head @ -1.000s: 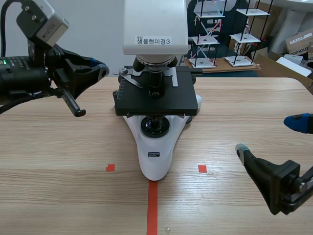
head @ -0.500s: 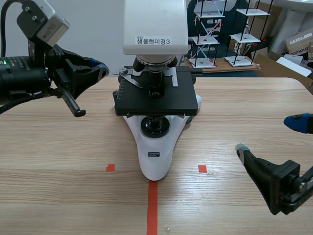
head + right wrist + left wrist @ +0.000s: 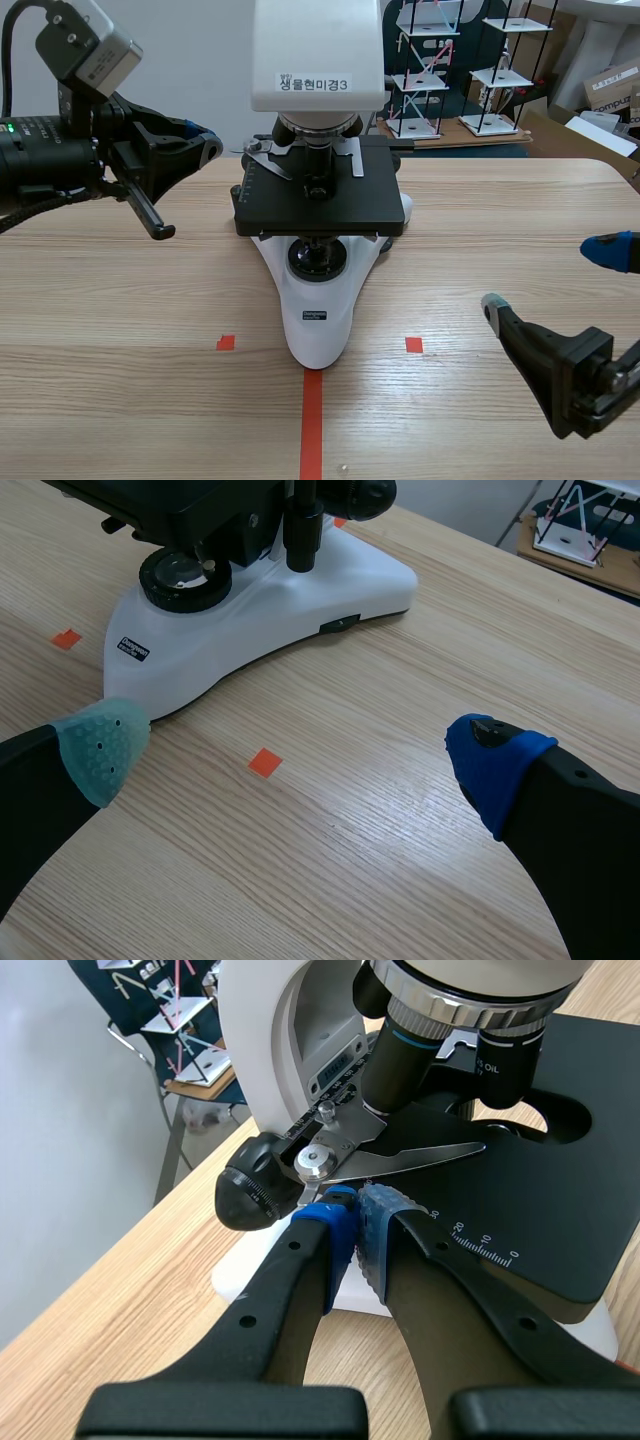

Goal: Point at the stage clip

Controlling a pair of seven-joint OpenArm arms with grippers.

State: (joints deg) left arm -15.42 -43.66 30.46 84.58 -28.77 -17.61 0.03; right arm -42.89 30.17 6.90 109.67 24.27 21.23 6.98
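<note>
Two sets of jaws: left clenched empty, tips just beside the stage clip [image 3: 420,1155] on the microscope stage [image 3: 340,205]; right released. Clip looks thin, springy metal; touch lightly near its pivot.

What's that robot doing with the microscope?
The left gripper has its fingers shut together and is raised beside the microscope. Its tips are aimed at the silver stage clip on the black stage, very near the clip's screw end. It holds nothing. The right gripper is open, low over the table, doing nothing with the microscope.
</note>
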